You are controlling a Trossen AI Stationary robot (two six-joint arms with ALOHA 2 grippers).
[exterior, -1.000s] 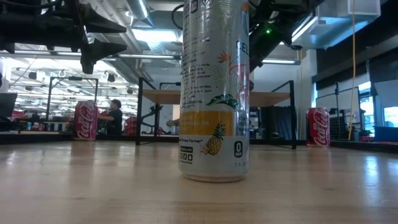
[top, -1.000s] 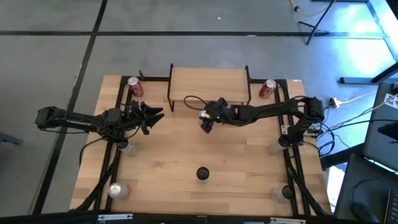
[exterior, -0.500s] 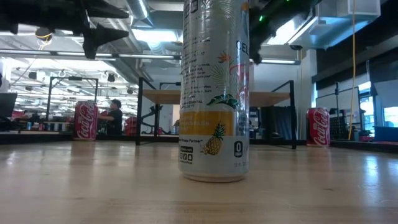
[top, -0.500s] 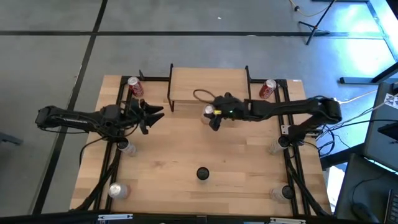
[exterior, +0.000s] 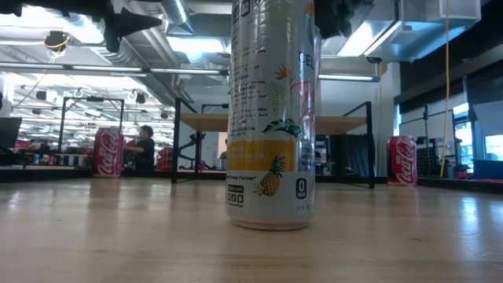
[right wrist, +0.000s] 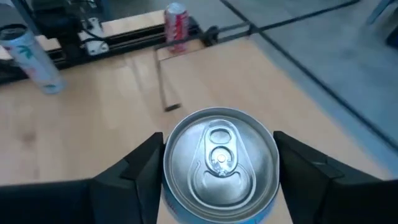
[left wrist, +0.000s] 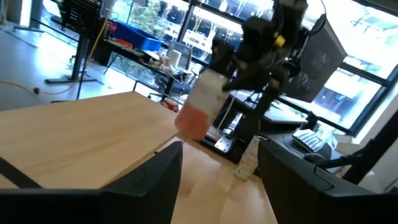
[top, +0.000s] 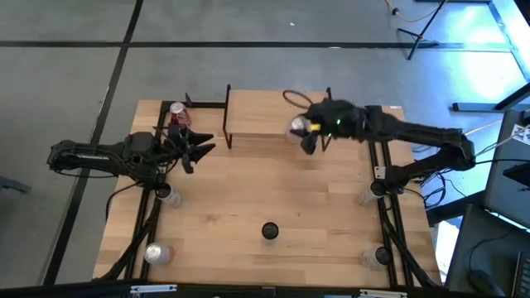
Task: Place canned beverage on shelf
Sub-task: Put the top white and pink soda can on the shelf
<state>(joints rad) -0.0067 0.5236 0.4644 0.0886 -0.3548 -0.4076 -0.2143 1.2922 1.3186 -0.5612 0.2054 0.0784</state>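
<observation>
1. Tabletop [top: 273,199] of light wood carries everything; nearest the low camera stands a tall white can with a pineapple print [exterior: 271,118], upright and alone at the front middle, seen from above as a dark disc [top: 270,231].
2. Cans stand upright along the side rails: a silver-topped one at the front left corner [top: 155,253] and a dark-topped one further back on the left [top: 166,194].
3. The left gripper [top: 201,151] hangs above the left half of the tabletop, its fingers [left wrist: 152,180] spread apart and empty, pointing toward the shelf.
4. The right gripper [top: 303,131] is raised over the right front part of the shelf [top: 257,113], closed on the canned beverage [right wrist: 219,163], whose silver top with pull tab faces the wrist camera between the two dark fingers [right wrist: 134,171].
5. From the left wrist view that canned beverage [left wrist: 200,109] looks pale with an orange lower band and hangs tilted in the air off the shelf board's edge; it is blurred, so whether it touches the board is unclear.
6. The shelf stands at the back middle of the tabletop on thin black legs.
7. Two red cans stand upright on the tabletop flanking it: one to its left [top: 180,115], one to its right [exterior: 402,160].
8. A person [exterior: 145,148] shows far off in the room behind.
</observation>
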